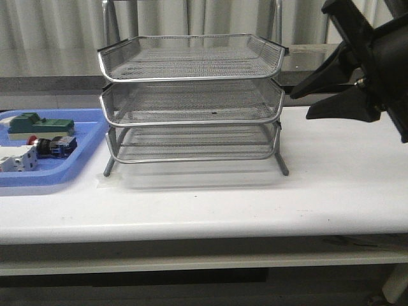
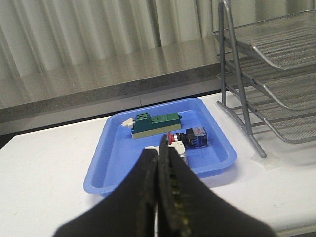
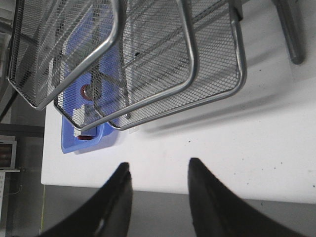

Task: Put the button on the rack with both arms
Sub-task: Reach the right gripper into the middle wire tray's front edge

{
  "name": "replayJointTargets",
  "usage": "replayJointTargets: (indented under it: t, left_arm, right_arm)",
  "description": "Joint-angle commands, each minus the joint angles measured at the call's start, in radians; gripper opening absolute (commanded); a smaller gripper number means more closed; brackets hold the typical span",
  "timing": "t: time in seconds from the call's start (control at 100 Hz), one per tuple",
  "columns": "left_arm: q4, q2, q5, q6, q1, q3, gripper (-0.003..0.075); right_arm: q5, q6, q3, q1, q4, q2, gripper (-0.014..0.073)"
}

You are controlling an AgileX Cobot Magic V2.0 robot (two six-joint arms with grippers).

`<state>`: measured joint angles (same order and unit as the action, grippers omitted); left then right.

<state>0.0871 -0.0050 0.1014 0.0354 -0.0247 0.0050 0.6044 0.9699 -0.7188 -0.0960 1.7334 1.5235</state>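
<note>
Silver wire mesh formed the three-tier rack [image 1: 191, 102], which was seen standing at the middle of the white table [image 1: 255, 197] in the front view. At nine o'clock from the rack, just beside its foot, a flat blue tray [image 1: 76, 169] was laid on the table. Inside that tray the button [image 1: 54, 146] was found lying on its side, red head toward nine o'clock, with a green block [image 1: 39, 123] at twelve o'clock from it and a white block [image 1: 16, 159] at about seven o'clock, close against it.

The left tool [image 2: 158, 163] was shown in its wrist view with both fingers pressed together and nothing between them, held above the table short of the tray and clear of the button [image 2: 190, 137].

The right tool [image 1: 319, 102] was seen at three o'clock of the rack, raised above the table; in its wrist view its fingers [image 3: 118, 192] were spread well apart and empty, with the rack's trays [image 3: 148, 64] ahead of them
</note>
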Motion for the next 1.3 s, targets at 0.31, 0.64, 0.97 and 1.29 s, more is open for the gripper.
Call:
replayJointTargets:
  t: [0.31,0.64,0.97,1.29]
  left_arm:
    - [-0.001,-0.026,-0.081,-0.011,0.002,0.033,-0.0020]
    - [-0.001,-0.026,-0.081,-0.011,0.002,0.033,-0.0020]
    - [-0.001,-0.026,-0.081,-0.011,0.002,0.033,-0.0020]
    - [-0.001,-0.026,-0.081,-0.011,0.002,0.033,-0.0020]
  right_arm:
    - [0.116,0.087,-0.151,-0.002,0.140,0.146,0.0351]
    - [0.123,0.077,-0.263,-0.002,0.140,0.251,0.0351]
    - [0.156,0.075,-0.357,-0.002,0.140,0.335,0.0349]
    - [0.171,0.060,-0.366,-0.002,0.140,0.360,0.0172]
